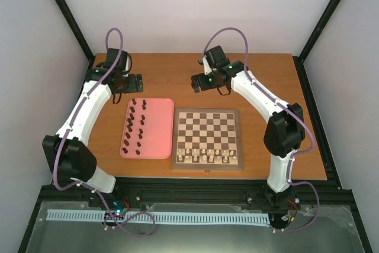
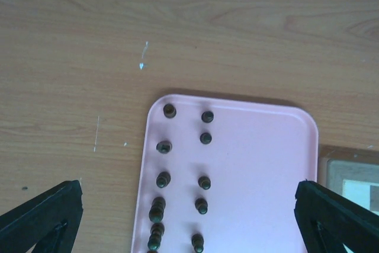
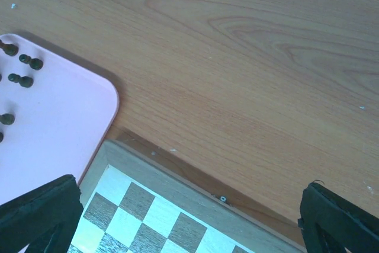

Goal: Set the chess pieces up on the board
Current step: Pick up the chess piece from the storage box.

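Chess pieces (image 2: 204, 182) are sitting on the pink tray (image 2: 260, 164) beside the board (image 1: 207, 124); both arms' jaws are hanging spread.

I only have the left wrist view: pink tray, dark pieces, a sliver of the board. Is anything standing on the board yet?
Observer: Yes. The pale pieces stand in the two near rows of the board.
Operator: And the far rows, where the dark ones go?
Observer: Bare in the top view. The dark pieces are all on the tray, none on the board.
Operator: Where is the right tool?
Observer: The right tool hangs open above the table, beyond the board's far left corner, holding nothing.
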`<action>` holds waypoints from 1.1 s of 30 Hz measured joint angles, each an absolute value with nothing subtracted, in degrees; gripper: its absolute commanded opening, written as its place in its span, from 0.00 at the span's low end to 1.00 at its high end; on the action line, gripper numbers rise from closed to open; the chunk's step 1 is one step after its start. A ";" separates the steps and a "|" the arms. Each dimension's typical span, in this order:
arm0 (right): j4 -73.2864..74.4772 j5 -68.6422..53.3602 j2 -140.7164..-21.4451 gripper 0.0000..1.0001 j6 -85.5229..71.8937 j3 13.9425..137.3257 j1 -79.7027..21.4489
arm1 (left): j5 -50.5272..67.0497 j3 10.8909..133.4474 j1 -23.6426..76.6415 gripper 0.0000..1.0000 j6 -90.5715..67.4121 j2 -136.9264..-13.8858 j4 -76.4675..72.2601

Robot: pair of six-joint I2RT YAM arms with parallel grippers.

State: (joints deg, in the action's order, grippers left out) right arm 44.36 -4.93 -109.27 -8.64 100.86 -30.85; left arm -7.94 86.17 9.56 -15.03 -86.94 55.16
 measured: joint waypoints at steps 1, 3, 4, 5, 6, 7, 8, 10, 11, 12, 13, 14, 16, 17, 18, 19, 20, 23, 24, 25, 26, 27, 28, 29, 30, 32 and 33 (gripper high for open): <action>44.73 -4.89 -109.62 1.00 -8.73 101.32 -30.83 | -8.08 85.58 9.41 1.00 -15.11 -86.87 55.35; 45.87 -4.71 -110.83 1.00 -9.06 103.44 -30.79 | -8.23 84.79 9.32 1.00 -15.27 -86.76 55.55; 46.26 -4.73 -111.61 1.00 -9.21 104.71 -30.81 | -8.32 84.66 9.23 1.00 -15.33 -86.59 55.64; 46.46 -4.89 -112.38 1.00 -9.43 105.75 -30.81 | -8.38 84.58 9.06 1.00 -15.46 -86.26 55.68; 46.37 -5.19 -112.99 1.00 -9.72 106.34 -30.81 | -8.40 84.58 8.91 1.00 -15.66 -85.65 55.75; 46.35 -5.54 -113.36 1.00 -10.00 106.37 -30.81 | -8.40 84.58 8.75 1.00 -15.77 -85.03 55.75; 46.41 -6.04 -113.69 1.00 -10.39 106.37 -30.81 | -8.43 84.58 8.64 1.00 -15.99 -83.99 55.77; 46.26 -6.70 -114.78 1.00 -11.33 106.63 -30.96 | -8.49 84.58 8.49 1.00 -16.34 -82.11 55.77; 46.26 -6.90 -115.57 1.00 -11.64 107.15 -31.18 | -8.54 84.58 8.45 1.00 -16.53 -81.06 55.79; 46.50 -7.01 -116.79 1.00 -11.88 108.36 -31.51 | -8.56 84.58 8.36 1.00 -16.75 -79.96 55.81; 46.76 -7.07 -118.15 1.00 -12.03 109.84 -31.92 | -8.56 84.58 8.34 1.00 -16.93 -79.15 55.83; 47.31 -7.07 -120.27 1.00 -12.14 112.53 -32.60 | -8.54 84.58 8.27 1.00 -17.08 -78.19 55.86; 47.97 -7.20 -124.53 0.98 -12.45 118.24 -34.26 | -8.51 84.55 8.23 1.00 -17.50 -76.51 55.88; 48.01 -7.25 -126.37 0.96 -12.53 120.51 -35.20 | -8.51 84.44 8.19 1.00 -17.78 -75.70 55.86; 48.18 -7.29 -127.76 0.94 -12.62 122.19 -36.10 | -8.43 84.09 8.16 1.00 -18.06 -74.74 55.79; 48.29 -7.33 -129.29 0.91 -12.93 123.85 -37.32 | -8.38 83.70 8.14 1.00 -18.26 -73.89 55.83; 48.25 -7.44 -130.37 0.89 -13.13 124.84 -38.44 | -8.34 83.09 8.14 1.00 -18.55 -72.95 55.81; 48.64 -8.21 -132.97 0.84 -13.89 127.35 -41.54 | -8.03 80.79 8.14 1.00 -19.46 -70.37 56.01; 48.71 -8.45 -133.88 0.83 -14.06 128.40 -42.33 | -7.77 79.88 8.14 1.00 -19.77 -69.56 56.16; 48.71 -8.73 -134.89 0.83 -14.28 129.49 -43.18 | -7.55 79.09 8.14 1.00 -19.97 -68.84 56.36; 48.71 -8.88 -135.44 0.82 -14.35 130.08 -43.68 | -7.31 78.32 8.14 1.00 -20.18 -68.16 56.49; 48.64 -9.10 -136.16 0.82 -14.44 130.76 -44.49 | -7.18 77.54 8.14 1.00 -20.40 -67.46 56.58; 48.47 -9.28 -136.73 0.80 -14.44 131.04 -45.08 | -7.01 76.73 8.14 1.00 -20.67 -66.67 56.71; 48.21 -9.45 -137.14 0.78 -14.44 131.17 -45.67 | -6.94 76.14 8.14 1.00 -20.84 -66.04 56.84; 47.88 -9.58 -137.56 0.75 -14.44 131.22 -46.13 | -6.81 75.64 8.14 1.00 -20.99 -65.41 56.97; 46.87 -9.87 -138.37 0.70 -14.76 131.24 -46.89 | -6.63 75.02 8.14 1.00 -21.19 -64.58 57.08; 46.46 -9.98 -138.80 0.68 -14.98 131.44 -47.09 | -6.59 74.85 8.14 1.00 -21.23 -64.29 57.10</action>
